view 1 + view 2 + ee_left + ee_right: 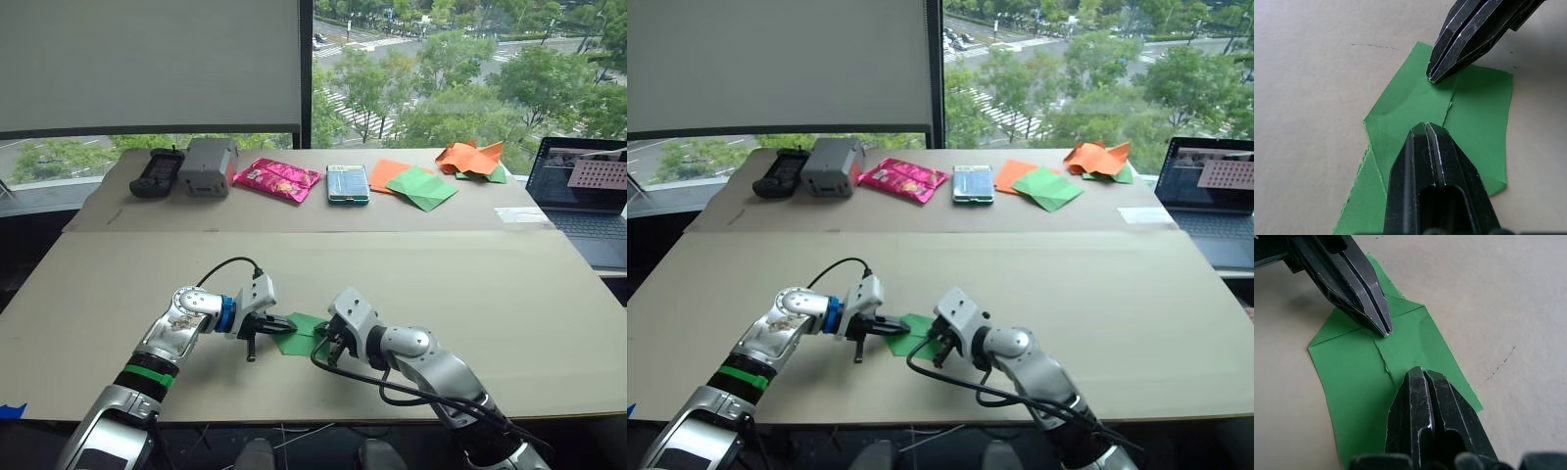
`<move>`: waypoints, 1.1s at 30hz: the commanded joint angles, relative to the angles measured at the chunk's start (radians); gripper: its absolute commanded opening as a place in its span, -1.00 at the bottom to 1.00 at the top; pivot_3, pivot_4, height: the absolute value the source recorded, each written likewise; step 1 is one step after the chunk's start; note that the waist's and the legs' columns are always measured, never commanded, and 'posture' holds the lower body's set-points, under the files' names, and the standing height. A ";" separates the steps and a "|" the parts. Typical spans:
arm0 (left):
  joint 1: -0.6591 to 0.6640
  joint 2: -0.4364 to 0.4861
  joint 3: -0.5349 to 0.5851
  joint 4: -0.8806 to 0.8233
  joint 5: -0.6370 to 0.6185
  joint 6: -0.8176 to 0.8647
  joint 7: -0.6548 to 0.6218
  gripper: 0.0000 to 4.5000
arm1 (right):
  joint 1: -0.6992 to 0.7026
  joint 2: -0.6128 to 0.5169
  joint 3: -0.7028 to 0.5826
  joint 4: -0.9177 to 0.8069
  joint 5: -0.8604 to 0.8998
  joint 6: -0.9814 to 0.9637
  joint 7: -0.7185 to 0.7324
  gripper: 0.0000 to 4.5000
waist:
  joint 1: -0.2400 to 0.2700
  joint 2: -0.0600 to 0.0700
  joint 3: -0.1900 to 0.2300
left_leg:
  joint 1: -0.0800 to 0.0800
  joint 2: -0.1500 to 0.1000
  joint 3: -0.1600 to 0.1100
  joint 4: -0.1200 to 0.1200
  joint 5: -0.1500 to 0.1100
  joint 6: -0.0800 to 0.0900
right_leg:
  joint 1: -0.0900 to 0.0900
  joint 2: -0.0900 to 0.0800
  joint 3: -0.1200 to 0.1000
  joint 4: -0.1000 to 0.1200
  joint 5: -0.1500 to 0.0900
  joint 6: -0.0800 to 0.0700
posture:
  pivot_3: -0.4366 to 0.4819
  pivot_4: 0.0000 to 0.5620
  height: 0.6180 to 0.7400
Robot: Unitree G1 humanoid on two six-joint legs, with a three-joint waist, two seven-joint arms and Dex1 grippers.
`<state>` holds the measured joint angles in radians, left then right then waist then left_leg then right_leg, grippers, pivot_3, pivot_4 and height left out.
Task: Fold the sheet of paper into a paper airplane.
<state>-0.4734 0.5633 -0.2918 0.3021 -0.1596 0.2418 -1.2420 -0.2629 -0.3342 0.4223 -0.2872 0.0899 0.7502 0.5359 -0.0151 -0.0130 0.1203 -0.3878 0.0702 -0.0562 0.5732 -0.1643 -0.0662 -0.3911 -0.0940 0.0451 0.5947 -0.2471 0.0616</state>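
the sheet of paper (300, 334), bright green and partly folded into layered flaps, lies flat on the tan cardboard tabletop (470, 284) near its front edge, and everything else is placed from it. the left gripper (287, 323) reaches in from the paper's left side; its two black fingers are pressed together into one point, and that point rests on the paper's upper layer beside a short crease or tear line, as the right wrist view shows (1382, 329). the right gripper (323, 345) comes in from the paper's right side, fingers likewise closed tight against each other, tips down on the green surface. in the left wrist view the two closed tips (1425, 128) and (1434, 76) face each other across the middle of the paper, close together but not touching, with nothing caught between either pair of fingers. the paper's edges look uneven, and one corner flap overlaps another.

well beyond the paper, along the far edge of the tabletop, stands a row of things: a black controller (157, 172), a grey box (207, 166), a pink snack packet (276, 179), a teal-edged pack (348, 183), a flat orange sheet (388, 172) under a duller green sheet (423, 187), and a crumpled orange-and-green paper heap (474, 159). far off to the paper's right, an open laptop (588, 196) sits at the table's corner.
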 commanded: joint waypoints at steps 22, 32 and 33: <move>0.139 0.133 0.059 0.027 0.047 0.009 -0.002 -1.00 | 0.001 -0.011 0.022 0.056 -0.014 0.041 0.011 -0.99 | -0.013 0.002 -0.004 | 0.003 0.000 0.000 -0.002 -0.001 -0.001 | -0.001 -0.001 0.000 0.000 0.000 0.000 | -0.05 -0.47 0.64; 0.118 0.123 0.152 -0.035 -0.027 0.032 0.016 -1.00 | -0.009 -0.006 0.006 0.045 -0.005 -0.004 0.025 -0.99 | -0.020 0.002 -0.003 | 0.002 0.000 0.000 -0.002 -0.001 -0.001 | -0.002 -0.002 -0.001 0.000 0.000 0.000 | -0.05 -0.47 0.64; 0.115 0.118 0.188 -0.065 -0.069 0.060 0.021 -1.00 | -0.010 -0.003 -0.001 0.036 -0.001 -0.010 0.025 -0.99 | -0.022 0.001 -0.002 | 0.002 0.000 0.000 -0.002 -0.001 -0.001 | -0.002 -0.002 -0.001 0.000 0.000 0.000 | -0.05 -0.47 0.64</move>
<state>-0.3662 0.6724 -0.1490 0.2569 -0.1944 0.2572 -1.2390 -0.2834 -0.3305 0.4300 -0.2707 0.0947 0.7362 0.5649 -0.0369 -0.0119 0.1184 -0.3868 0.0703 -0.0560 0.5710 -0.1649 -0.0673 -0.3941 -0.0959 0.0444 0.5945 -0.2473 0.0612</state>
